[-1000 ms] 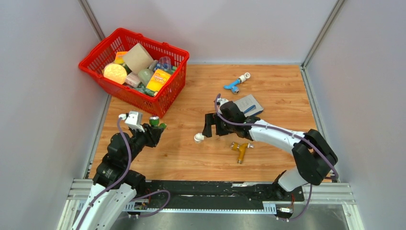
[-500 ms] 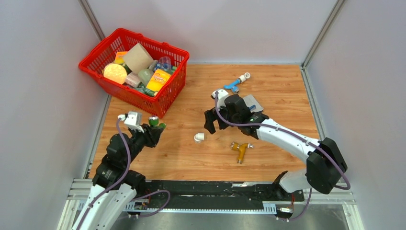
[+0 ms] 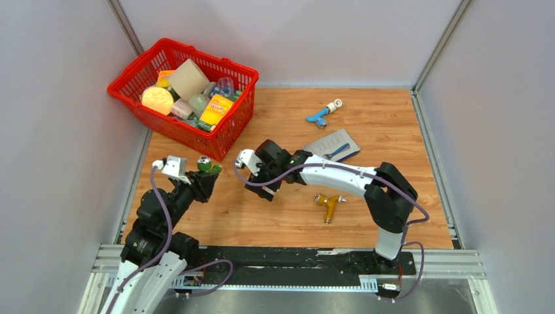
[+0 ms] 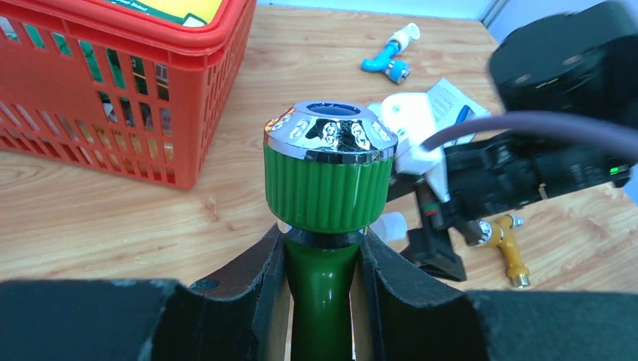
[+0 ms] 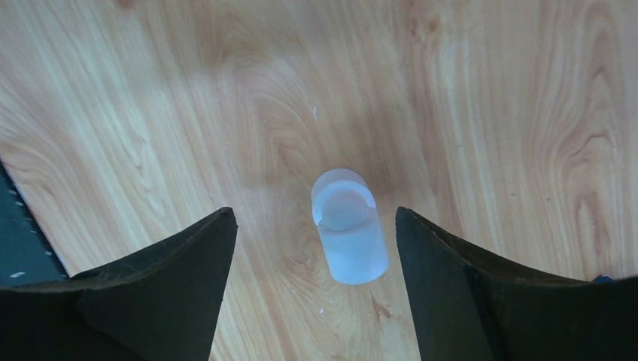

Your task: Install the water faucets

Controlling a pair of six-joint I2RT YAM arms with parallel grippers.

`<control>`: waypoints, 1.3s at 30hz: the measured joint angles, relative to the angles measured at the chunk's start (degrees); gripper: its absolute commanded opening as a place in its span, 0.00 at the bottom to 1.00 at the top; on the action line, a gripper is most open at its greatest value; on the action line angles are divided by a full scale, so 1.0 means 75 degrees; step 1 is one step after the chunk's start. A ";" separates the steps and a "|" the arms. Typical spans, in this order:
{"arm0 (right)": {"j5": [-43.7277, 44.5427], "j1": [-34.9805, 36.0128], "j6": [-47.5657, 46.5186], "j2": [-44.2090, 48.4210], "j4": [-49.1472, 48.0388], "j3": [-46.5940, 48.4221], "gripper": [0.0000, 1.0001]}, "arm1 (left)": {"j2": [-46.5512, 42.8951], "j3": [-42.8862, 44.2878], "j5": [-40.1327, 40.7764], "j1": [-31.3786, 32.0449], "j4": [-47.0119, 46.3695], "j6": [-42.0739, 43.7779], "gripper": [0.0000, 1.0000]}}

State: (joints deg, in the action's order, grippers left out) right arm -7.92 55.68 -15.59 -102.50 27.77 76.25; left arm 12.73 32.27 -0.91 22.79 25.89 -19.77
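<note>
My left gripper point(image 3: 203, 175) is shut on the green faucet point(image 3: 209, 166), holding it upright above the table's left side. In the left wrist view its chrome-topped knob point(image 4: 329, 167) stands above my fingers point(image 4: 256, 278). My right gripper point(image 3: 264, 188) is open, pointing down over the white elbow fitting point(image 5: 347, 229), which lies on the wood between the jaws without touching them. The orange-yellow faucet point(image 3: 328, 204) lies on the table right of that gripper. The blue faucet point(image 3: 320, 117), with a white fitting on its end, lies at the back.
A red basket point(image 3: 230, 115) full of several items stands at the back left. A flat grey packet point(image 3: 335, 144) lies behind the right arm. Grey walls close the table's sides and back.
My right gripper has swung left from near the grey packet to stand over the white elbow fitting. My left gripper with the green faucet has shifted slightly left.
</note>
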 measured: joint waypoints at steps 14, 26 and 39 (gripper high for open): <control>0.0533 -0.0009 -0.0778 -0.1099 0.0787 0.0498 0.62 | -0.0242 -0.0085 0.0530 0.0000 -0.0134 -0.0003 0.00; 0.0656 -0.0006 -0.0915 -0.1568 0.0901 0.0731 0.31 | -0.0280 -0.0099 0.0428 0.0000 -0.0175 0.0090 0.00; 0.0192 -0.0332 -0.0717 -0.1142 0.0883 0.0589 0.00 | -0.0172 -0.0099 -0.0134 0.0000 -0.0262 0.0044 0.00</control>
State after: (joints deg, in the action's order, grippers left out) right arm -6.48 53.19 -20.97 -111.07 34.39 80.66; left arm 11.44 31.53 -1.91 22.79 23.92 -19.44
